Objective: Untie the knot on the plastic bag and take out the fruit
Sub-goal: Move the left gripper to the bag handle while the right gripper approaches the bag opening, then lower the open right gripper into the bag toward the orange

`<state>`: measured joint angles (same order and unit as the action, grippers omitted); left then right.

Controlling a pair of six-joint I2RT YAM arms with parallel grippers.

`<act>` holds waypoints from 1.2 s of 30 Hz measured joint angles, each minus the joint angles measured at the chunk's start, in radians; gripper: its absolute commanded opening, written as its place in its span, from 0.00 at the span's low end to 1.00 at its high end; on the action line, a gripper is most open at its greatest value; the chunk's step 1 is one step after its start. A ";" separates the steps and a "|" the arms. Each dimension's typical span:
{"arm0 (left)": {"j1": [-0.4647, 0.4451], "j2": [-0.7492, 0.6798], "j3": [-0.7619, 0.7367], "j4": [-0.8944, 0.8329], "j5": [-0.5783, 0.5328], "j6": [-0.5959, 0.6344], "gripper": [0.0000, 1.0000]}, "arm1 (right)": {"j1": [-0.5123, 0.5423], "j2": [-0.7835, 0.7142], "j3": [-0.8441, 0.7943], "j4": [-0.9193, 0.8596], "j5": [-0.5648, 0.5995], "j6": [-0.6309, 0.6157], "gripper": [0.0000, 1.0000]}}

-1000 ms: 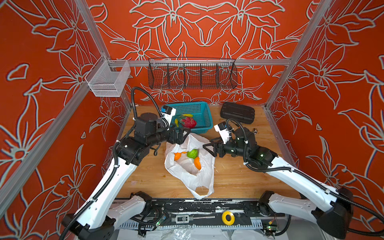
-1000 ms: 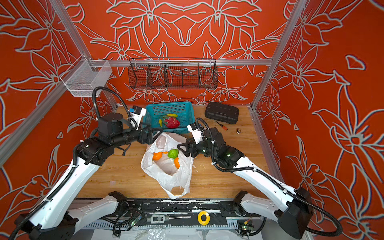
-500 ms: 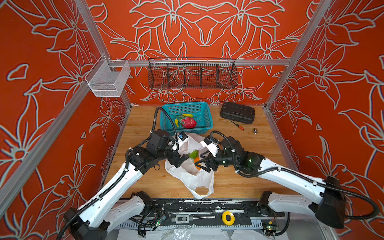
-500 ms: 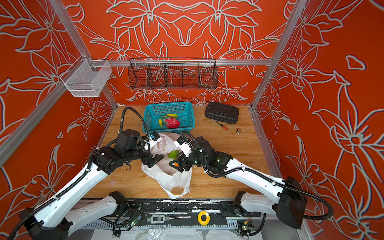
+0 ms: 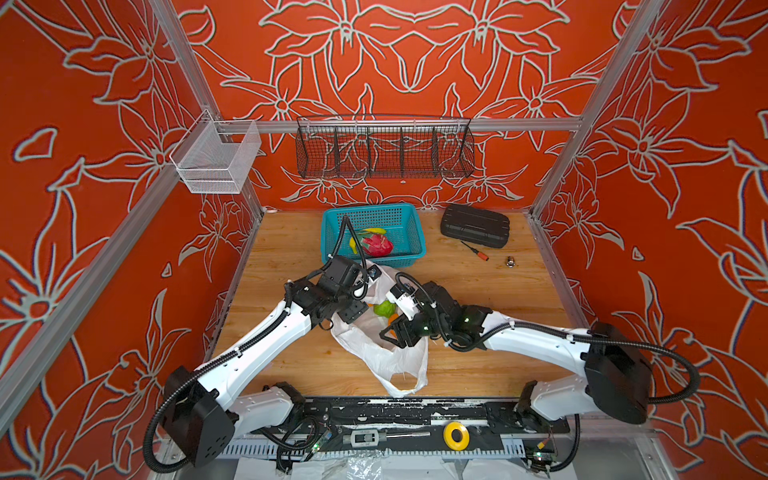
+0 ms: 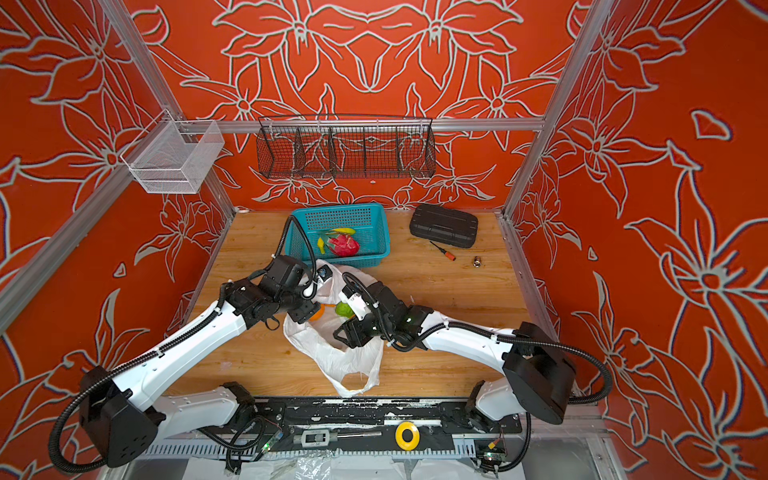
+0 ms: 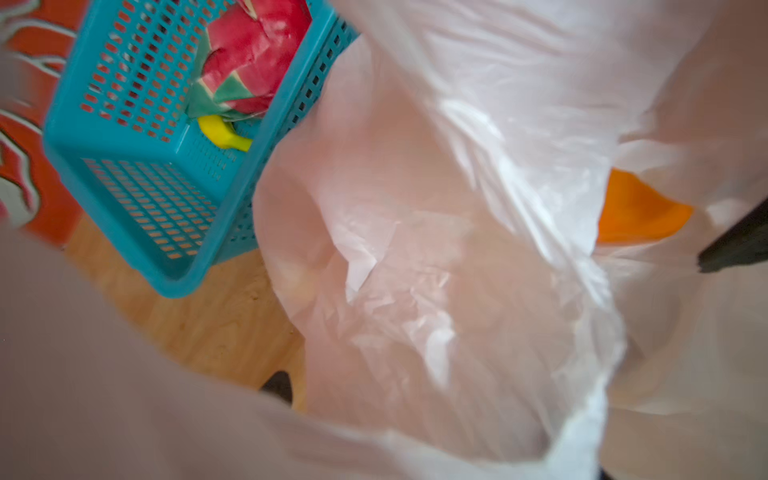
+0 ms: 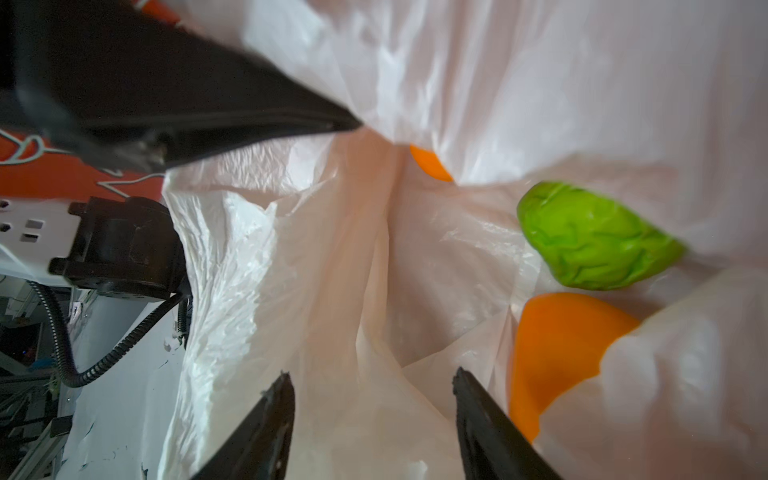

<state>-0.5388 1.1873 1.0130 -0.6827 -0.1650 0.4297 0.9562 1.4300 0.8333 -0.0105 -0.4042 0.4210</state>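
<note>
The plastic bag lies open on the wooden table, its mouth toward the front, away from the teal basket. Inside it show a bumpy green fruit and oranges. The knot is not in view. My left gripper sits at the bag's left rim, and in the left wrist view blurred plastic hides its jaws. My right gripper reaches into the mouth, open, with bag film lying between its fingers. A red-pink dragon fruit and a banana lie in the basket.
A black case, a screwdriver and a small metal piece lie at the back right. A black wire rack and a white mesh bin hang on the walls. A yellow roll sits on the front rail.
Both arms have come down and toward the front, from beside the basket to the bag's mouth. The right gripper's jaws have narrowed. The bag's rim is about as wide as before.
</note>
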 measured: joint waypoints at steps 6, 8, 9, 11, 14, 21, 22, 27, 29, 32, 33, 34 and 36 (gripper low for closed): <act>0.000 -0.012 -0.001 0.020 -0.041 -0.046 0.26 | 0.092 0.023 -0.017 0.002 -0.003 0.008 0.48; 0.000 -0.012 -0.001 0.020 -0.052 -0.071 0.26 | 0.127 0.037 -0.028 -0.002 -0.002 0.007 0.48; 0.000 -0.012 -0.001 0.019 -0.055 -0.089 0.26 | 0.142 0.047 -0.031 -0.007 0.002 0.006 0.48; 0.000 -0.014 -0.001 0.019 -0.050 -0.126 0.26 | 0.165 0.076 -0.032 -0.015 0.008 0.006 0.48; 0.000 -0.026 -0.028 0.040 -0.013 -0.202 0.27 | 0.179 0.092 -0.032 -0.036 0.024 0.007 0.49; -0.001 -0.072 -0.134 0.071 0.035 -0.350 0.27 | 0.177 0.064 0.019 -0.109 0.145 -0.006 0.57; -0.001 -0.087 -0.150 0.079 0.042 -0.362 0.27 | 0.177 0.056 0.033 -0.114 0.169 -0.009 0.58; -0.002 -0.142 -0.175 0.097 0.059 -0.394 0.27 | 0.177 0.045 0.119 -0.137 0.297 -0.028 0.59; -0.002 -0.147 -0.175 0.098 0.059 -0.401 0.27 | 0.177 0.057 0.166 -0.166 0.359 -0.032 0.59; -0.002 -0.148 -0.175 0.098 0.058 -0.409 0.27 | 0.177 0.106 0.244 -0.224 0.441 -0.043 0.62; -0.002 -0.148 -0.175 0.098 0.058 -0.412 0.27 | 0.175 0.131 0.272 -0.246 0.469 -0.045 0.63; -0.002 -0.148 -0.175 0.098 0.058 -0.415 0.27 | 0.174 0.156 0.295 -0.267 0.495 -0.048 0.65; -0.002 -0.149 -0.175 0.098 0.056 -0.420 0.27 | 0.169 0.195 0.323 -0.307 0.531 -0.053 0.67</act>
<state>-0.5407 1.0386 0.8383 -0.5846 -0.1085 0.0101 1.1248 1.6253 1.1561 -0.3176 0.1265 0.3676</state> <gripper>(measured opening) 0.269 0.647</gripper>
